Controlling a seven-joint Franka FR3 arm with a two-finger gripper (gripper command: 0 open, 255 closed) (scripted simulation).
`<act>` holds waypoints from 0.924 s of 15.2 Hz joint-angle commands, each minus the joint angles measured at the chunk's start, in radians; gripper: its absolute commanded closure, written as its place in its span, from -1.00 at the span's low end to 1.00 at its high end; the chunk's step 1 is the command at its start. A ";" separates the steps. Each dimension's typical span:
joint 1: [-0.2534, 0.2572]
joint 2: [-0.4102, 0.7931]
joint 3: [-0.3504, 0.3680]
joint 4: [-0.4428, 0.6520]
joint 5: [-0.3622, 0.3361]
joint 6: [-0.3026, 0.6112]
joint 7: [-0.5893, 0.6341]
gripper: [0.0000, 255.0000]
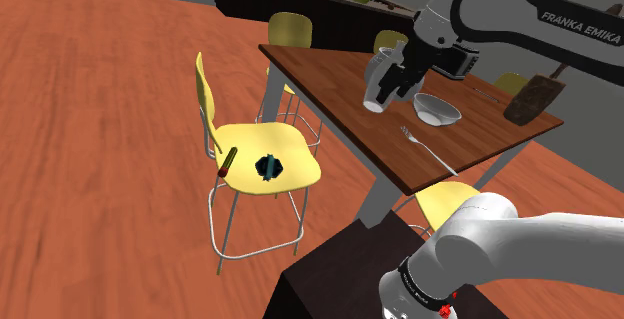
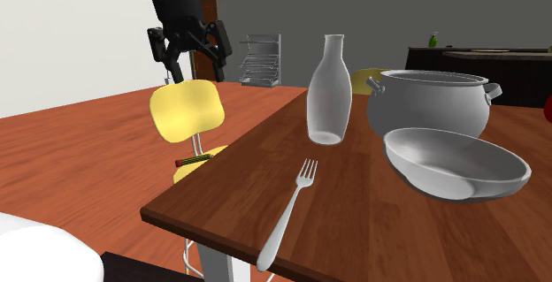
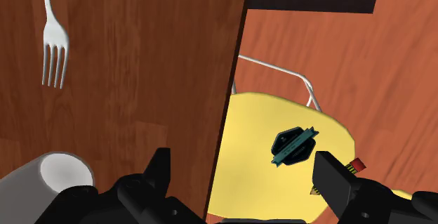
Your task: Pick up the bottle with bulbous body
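The bottle (image 2: 329, 90) is pale and see-through, with a narrow neck over a wider rounded body. It stands upright on the brown wooden table (image 2: 239, 179), also seen as bottle (image 1: 377, 84). My black gripper (image 1: 411, 83) hangs above the table's edge close beside it, open, with nothing between the fingers. From the second exterior view the gripper (image 2: 190, 66) shows its fingers spread. Along the gripper (image 3: 244, 175), the bottle's mouth (image 3: 62, 175) lies outside one finger, not between them.
A bowl (image 2: 456, 161), a fork (image 2: 287, 209) and a lidless pot (image 2: 429, 102) share the table. Beside the table stands a yellow chair (image 1: 265, 157) holding a small dark object (image 1: 270, 167) and a red-tipped stick (image 1: 228, 160). A brown block (image 1: 532, 99) stands at the far end.
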 commanded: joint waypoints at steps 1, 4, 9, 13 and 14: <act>0.000 0.000 0.000 0.000 0.000 0.000 0.000 -1.00; -0.013 0.081 -0.058 0.084 -0.019 0.001 -0.056 -1.00; -0.023 0.227 -0.150 0.245 -0.029 -0.007 -0.150 -1.00; -0.024 0.354 -0.225 0.394 -0.017 -0.026 -0.229 -1.00; -0.024 0.388 -0.244 0.435 -0.011 -0.033 -0.250 -1.00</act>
